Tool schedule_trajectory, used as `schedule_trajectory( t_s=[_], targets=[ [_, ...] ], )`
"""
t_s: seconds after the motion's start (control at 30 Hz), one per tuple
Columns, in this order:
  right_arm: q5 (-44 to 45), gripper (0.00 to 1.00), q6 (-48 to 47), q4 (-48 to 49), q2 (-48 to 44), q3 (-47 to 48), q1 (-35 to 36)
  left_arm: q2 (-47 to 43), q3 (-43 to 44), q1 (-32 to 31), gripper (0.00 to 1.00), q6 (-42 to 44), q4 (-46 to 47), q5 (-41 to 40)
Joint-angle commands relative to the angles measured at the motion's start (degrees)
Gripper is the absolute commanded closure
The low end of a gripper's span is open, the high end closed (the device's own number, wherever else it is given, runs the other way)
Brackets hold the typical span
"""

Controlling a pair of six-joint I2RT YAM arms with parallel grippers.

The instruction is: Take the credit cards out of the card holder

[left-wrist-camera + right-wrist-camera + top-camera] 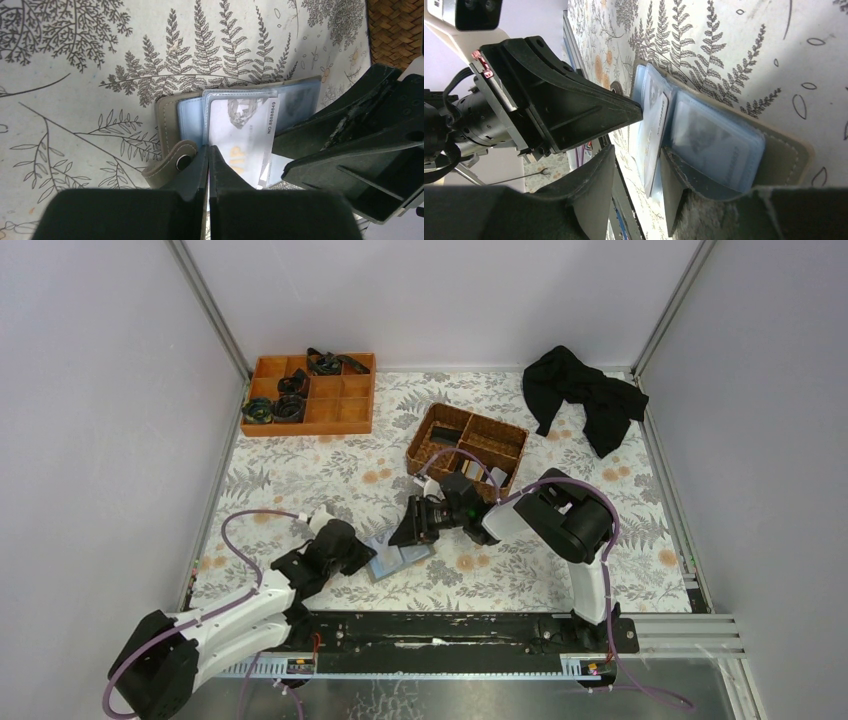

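Note:
The card holder [402, 558] lies open on the fern-print cloth, a taupe cover [172, 115] with pale blue plastic sleeves [716, 142]. A white credit card [245, 135] printed with a number sticks partway out of a sleeve. My left gripper [208, 148] is shut, its tips resting on the holder's near edge beside the snap tab [177, 160]. My right gripper [639, 167] is open, its fingers on either side of the card's edge [655, 135]. One finger [674, 190] is close against the card, the other stands off it. In the top view both grippers meet over the holder, left gripper [362, 558] and right gripper [412, 528].
A brown wicker basket [467, 445] with compartments holding a few cards stands just behind the right arm. An orange divided tray [310, 393] with dark items sits at the back left. A black cloth [585, 390] lies at the back right.

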Motion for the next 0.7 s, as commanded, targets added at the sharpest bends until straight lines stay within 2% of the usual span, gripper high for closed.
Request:
schedule_trajectory(
  t_s=[0.0, 0.1, 0.2, 0.23, 0.57, 0.67],
  targets=[
    [-5.3, 0.56, 0.1, 5.1, -0.1, 0.6, 2.0, 3.2, -1.3, -0.3, 1.0, 1.3, 6.9, 3.3],
    [-5.2, 0.62, 0.4, 5.9, -0.3, 0.2, 2.0, 4.2, -1.2, -0.4, 1.0, 1.7, 8.0, 3.9],
    [-5.6, 0.8, 1.5, 7.5, -0.9, -0.2, 2.0, 5.3, -1.3, -0.4, 1.0, 1.9, 8.6, 3.9],
    [-5.7, 0.83, 1.7, 7.9, -1.2, -0.2, 2.0, 5.6, -1.5, -0.4, 1.0, 1.8, 8.8, 4.1],
    [-4.5, 0.81, 0.0, 4.6, -3.7, -0.2, 2.0, 5.9, -2.4, -0.3, 1.0, 1.7, 10.0, 4.6],
    [-3.1, 0.94, 0.9, 5.4, -3.2, -0.3, 1.9, 5.6, -2.7, -0.4, 1.0, 1.7, 10.1, 4.7]
  ],
)
